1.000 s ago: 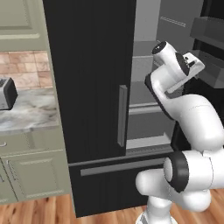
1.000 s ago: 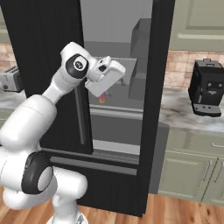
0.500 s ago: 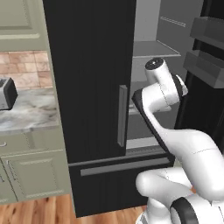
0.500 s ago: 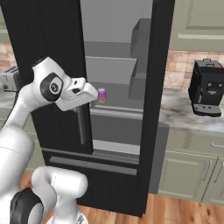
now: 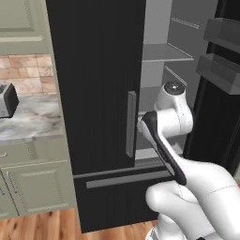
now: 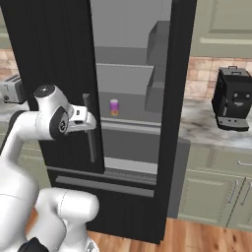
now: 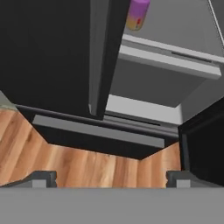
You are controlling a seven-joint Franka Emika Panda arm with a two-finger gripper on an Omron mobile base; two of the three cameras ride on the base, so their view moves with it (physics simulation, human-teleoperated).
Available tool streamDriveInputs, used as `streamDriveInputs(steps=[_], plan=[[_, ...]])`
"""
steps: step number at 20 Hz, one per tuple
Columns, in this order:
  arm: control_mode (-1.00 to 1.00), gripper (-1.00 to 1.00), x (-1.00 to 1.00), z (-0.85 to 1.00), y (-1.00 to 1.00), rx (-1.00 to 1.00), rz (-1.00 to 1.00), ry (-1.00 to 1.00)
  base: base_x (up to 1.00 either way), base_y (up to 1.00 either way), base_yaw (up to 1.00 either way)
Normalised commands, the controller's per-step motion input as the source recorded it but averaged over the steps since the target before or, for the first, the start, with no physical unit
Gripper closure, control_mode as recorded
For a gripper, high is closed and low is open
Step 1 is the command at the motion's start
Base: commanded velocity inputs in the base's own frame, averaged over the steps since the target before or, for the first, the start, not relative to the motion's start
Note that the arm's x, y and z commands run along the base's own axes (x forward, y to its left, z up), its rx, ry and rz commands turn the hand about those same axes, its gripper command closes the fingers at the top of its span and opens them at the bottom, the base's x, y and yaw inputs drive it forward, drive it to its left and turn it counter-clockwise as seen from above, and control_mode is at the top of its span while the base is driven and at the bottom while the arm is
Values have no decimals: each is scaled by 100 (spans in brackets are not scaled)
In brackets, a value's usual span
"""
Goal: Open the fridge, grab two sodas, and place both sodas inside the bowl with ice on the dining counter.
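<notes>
The black fridge (image 5: pixel 93 70) (image 6: pixel 49 49) stands with its left door shut and its right door swung open on a light grey shelved interior. One pink soda (image 6: pixel 114 107) (image 7: pixel 138 15) stands on a middle shelf. My gripper (image 6: pixel 92 122) (image 7: pixel 111 179) hangs low in front of the left door's inner edge, beside its grey handle (image 6: pixel 90 129) (image 7: pixel 98 57). It is open wide with nothing between its fingertips (image 7: pixel 43 177), and the soda sits well beyond it. The bowl with ice and the dining counter are out of view.
The open right door (image 5: pixel 220 42) with its bins juts out on the right. The bottom drawer (image 5: pixel 122 180) (image 7: pixel 96 135) is shut above the wood floor (image 7: pixel 87 166). A toaster (image 5: pixel 7 99) and a coffee machine (image 6: pixel 235 98) stand on the wall counters.
The arm has folded down. The hand dropped from shelf height inside the fridge to the left door's edge. The gripper stayed open.
</notes>
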Motion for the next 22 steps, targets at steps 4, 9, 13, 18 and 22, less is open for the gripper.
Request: streamDriveInputs(steps=[4,9,13,18,22], plan=[[-100,-100,57,0,16,9,3,1,0,0,0],[-100,-100,67,0,39,3,0,3,0,0,0],[-100,-100,57,-6,25,2,0,1,0,0,0],[-100,-100,50,-13,2,3,0,0,0,0,0],[-100,-100,42,-17,0,0,-1,0,0,0,0]])
